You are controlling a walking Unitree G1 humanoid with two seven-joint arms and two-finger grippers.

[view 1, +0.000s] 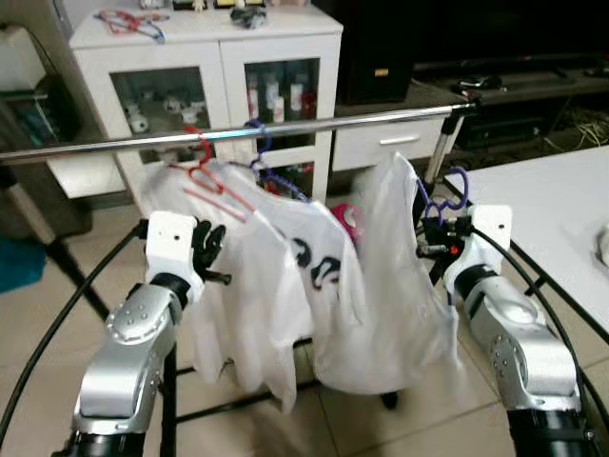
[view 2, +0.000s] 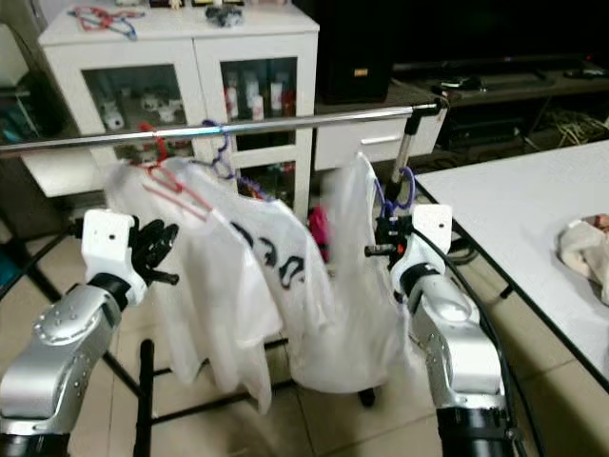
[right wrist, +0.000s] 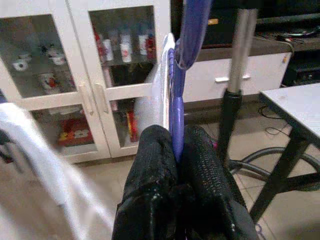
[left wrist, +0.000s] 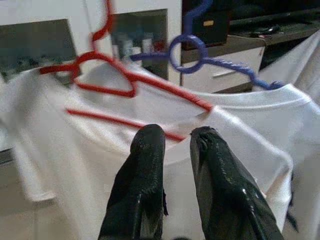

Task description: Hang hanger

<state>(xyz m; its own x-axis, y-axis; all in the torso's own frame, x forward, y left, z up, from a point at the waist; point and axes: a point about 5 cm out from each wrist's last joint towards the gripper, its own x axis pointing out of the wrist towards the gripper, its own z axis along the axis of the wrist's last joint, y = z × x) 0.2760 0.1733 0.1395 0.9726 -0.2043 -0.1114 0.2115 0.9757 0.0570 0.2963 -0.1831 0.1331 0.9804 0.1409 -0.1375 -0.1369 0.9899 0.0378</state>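
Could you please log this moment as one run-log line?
right gripper: shut on purple hanger with shirt, below rail | left gripper: open, by hung shirts | hanger not yet hung

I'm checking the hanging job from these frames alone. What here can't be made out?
- Purple hanger body: right wrist view, hidden inside its white shirt.
- Cabinet contents: eye views, blurred behind glass.
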